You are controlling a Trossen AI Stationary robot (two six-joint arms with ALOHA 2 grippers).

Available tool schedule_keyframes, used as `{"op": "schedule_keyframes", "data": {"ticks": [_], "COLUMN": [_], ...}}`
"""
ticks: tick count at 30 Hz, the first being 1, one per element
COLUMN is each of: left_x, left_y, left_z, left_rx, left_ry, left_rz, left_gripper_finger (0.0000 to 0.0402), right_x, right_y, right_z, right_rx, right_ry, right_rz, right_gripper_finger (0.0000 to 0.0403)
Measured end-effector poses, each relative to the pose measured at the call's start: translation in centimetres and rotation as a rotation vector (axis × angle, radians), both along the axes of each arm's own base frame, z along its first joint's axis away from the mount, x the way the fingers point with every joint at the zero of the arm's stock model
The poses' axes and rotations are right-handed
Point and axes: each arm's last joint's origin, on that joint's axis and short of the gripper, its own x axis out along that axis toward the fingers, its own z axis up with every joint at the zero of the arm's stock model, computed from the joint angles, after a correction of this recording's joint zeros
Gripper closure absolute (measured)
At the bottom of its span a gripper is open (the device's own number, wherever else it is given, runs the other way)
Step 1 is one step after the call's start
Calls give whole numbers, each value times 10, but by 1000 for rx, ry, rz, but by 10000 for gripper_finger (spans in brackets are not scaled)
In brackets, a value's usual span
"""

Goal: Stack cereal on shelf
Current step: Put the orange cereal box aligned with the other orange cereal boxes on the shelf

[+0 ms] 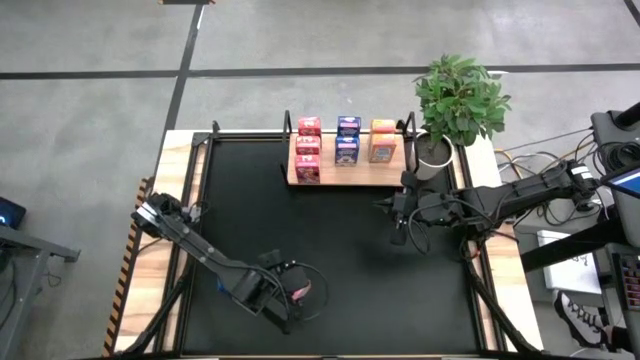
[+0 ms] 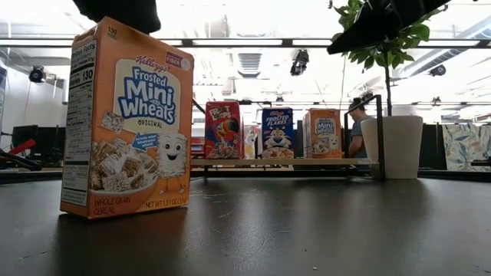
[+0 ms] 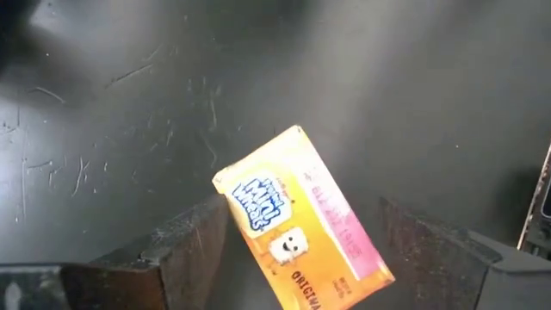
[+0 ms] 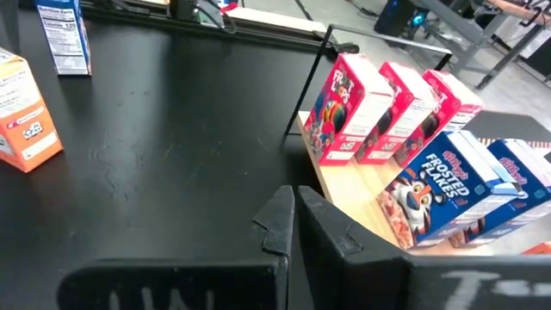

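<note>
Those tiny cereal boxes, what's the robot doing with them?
It is lining them up on the wooden shelf at the back of the table, where red, blue and orange boxes already stand in rows. The left claw is open around an orange Mini-Wheats box near the front. The right claw is shut and empty, waiting beside the shelf.

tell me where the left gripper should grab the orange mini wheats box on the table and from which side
Come straight down from above. The orange Mini Wheats box stands upright on the black table, and the left gripper hangs over it, open, fingers flanking its thin top. Probably best to close across the broad front and back near the top.
</note>
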Motion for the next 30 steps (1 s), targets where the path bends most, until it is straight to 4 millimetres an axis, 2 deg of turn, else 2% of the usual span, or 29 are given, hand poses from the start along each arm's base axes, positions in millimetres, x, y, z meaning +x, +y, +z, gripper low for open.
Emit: {"op": "schedule_keyframes", "data": {"ticks": [17,20,30], "left_x": [-6,-6,-6], "left_y": [3,3,3], "left_z": [-11,-11,-8], "left_rx": [52,56,69], "left_ry": [33,33,32], "left_rz": [3,-2,-41], "left_gripper_finger": [123,142,242], "right_x": [0,0,-1], "right_y": [0,0,0], "right_z": [-3,-3,-8], "right_rx": [46,51,67], "right_ry": [-7,-8,1], "right_rz": [-23,-25,-35], "right_gripper_finger": [392,392,392]}}
